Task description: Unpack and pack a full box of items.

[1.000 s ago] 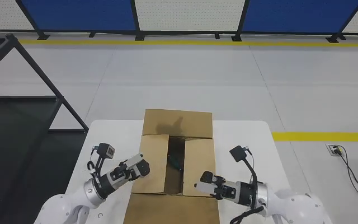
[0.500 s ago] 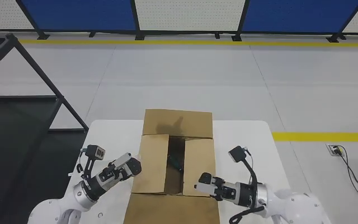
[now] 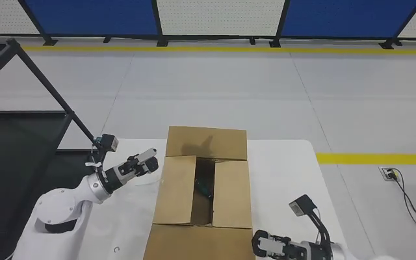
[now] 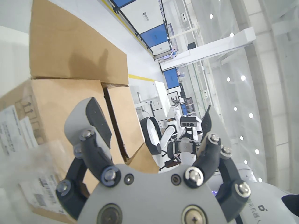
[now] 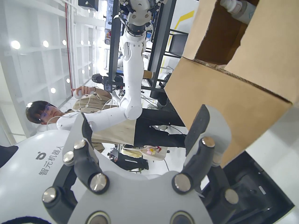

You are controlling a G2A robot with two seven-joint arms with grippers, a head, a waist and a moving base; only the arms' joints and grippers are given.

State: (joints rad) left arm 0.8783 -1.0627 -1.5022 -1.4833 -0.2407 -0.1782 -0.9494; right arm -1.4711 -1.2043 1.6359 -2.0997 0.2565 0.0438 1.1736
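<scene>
A grey hall floor runs back to blue and white partition panels. The white desk carries the cardboard box. Its far and near flaps are laid outward, and its two side flaps are folded partly in, leaving a dark slot between them. Inside lies a white bottle, and the box looks to be being closed after packing. The left pincer hangs just beside the box's left side, fingers apart and empty. The right pincer sits off the near right corner, likewise spread and empty. Both seem placed to fold the far and near flaps inward.
</scene>
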